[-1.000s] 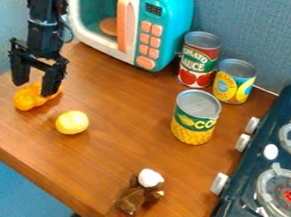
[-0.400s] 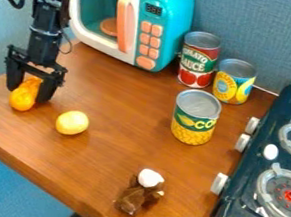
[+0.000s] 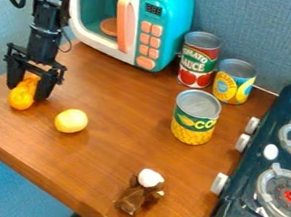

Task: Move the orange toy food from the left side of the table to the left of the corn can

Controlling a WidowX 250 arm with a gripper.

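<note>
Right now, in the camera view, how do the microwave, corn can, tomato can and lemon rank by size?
Largest to smallest:
1. Microwave
2. Corn can and tomato can: too close to rank, since the corn can stands nearer the camera
3. Lemon

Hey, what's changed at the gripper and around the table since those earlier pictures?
The gripper has come down slightly around the orange thing, whose far end has swung toward the picture's left. Whether it is firmly held, I can't tell. The lemon seems to have shifted a touch left. The cans, microwave, stove and brown toy stayed put.
</note>
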